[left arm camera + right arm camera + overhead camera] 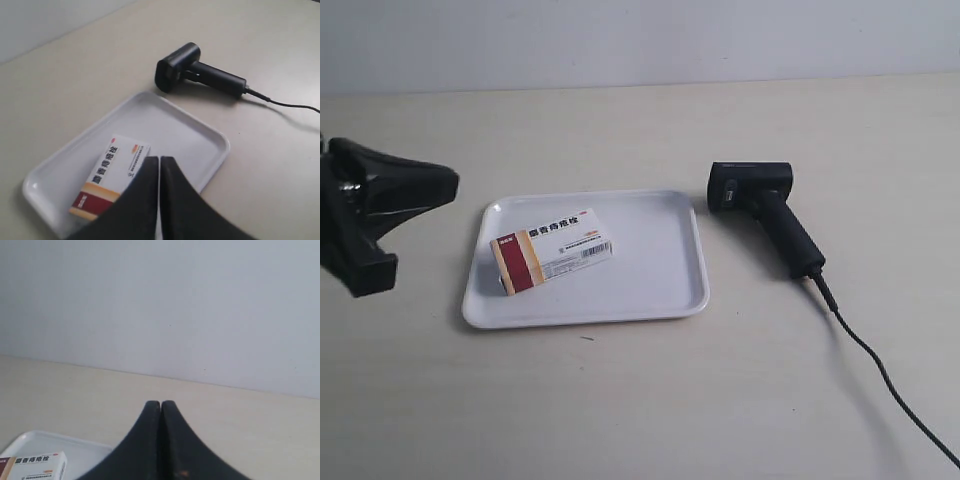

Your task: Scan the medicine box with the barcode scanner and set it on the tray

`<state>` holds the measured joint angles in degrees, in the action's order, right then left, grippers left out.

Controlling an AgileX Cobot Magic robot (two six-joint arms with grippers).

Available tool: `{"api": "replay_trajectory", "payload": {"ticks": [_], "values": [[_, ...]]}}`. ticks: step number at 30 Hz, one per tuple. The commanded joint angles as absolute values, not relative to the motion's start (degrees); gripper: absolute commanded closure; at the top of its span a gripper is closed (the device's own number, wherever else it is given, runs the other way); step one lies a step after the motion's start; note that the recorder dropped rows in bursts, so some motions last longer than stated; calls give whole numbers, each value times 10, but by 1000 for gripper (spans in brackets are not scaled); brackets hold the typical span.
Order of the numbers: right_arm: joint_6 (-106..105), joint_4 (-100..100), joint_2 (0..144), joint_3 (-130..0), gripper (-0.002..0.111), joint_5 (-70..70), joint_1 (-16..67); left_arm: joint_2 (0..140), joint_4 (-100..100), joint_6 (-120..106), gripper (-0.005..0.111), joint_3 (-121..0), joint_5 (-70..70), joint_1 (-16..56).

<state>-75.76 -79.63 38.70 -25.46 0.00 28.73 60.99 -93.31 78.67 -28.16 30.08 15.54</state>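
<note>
The medicine box (552,250), white with a red and orange end band, lies flat on the left half of the white tray (670,290). To the tray's right, the black barcode scanner (765,205) lies on the table, apart from it. My left gripper (448,184) hovers left of the tray, shut and empty. In the left wrist view its fingertips (159,159) meet above the box (112,175), with the tray (200,135) and scanner (195,70) beyond. My right gripper (160,403) is shut on nothing and faces the wall; the box (35,465) and a tray corner (85,447) show beside it.
The scanner's thin black cable (880,370) runs from the handle across the table to the exterior view's lower right corner. A pale wall (640,40) rises behind the beige tabletop (620,400). The right arm is outside the exterior view.
</note>
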Motion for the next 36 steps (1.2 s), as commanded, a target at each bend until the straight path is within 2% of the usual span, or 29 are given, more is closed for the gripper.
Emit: {"api": "replay_trajectory", "payload": {"ticks": [1,4,8,15,20,23,29,36], "values": [[-749,-795,343,-244,108,9,287,474,-861,794,104,-189,210,153],[-749,-795,326,-244,108,9,287,369,-814,794,104,-139,175,153],[-749,-795,314,-244,108,8,287,250,-819,819,104,-93,199,153],[-749,-795,313,-244,108,5,287,142,-901,809,104,-80,226,153],[-749,-795,313,-244,108,-4,287,101,-903,810,104,-76,85,151],[-749,-795,313,-244,108,-4,287,56,-880,814,104,-53,28,94],[-749,-795,313,-244,108,-4,287,0,-877,814,104,-16,22,-44],[-749,-795,313,-244,108,-4,287,0,-876,814,104,0,46,-60]]}}
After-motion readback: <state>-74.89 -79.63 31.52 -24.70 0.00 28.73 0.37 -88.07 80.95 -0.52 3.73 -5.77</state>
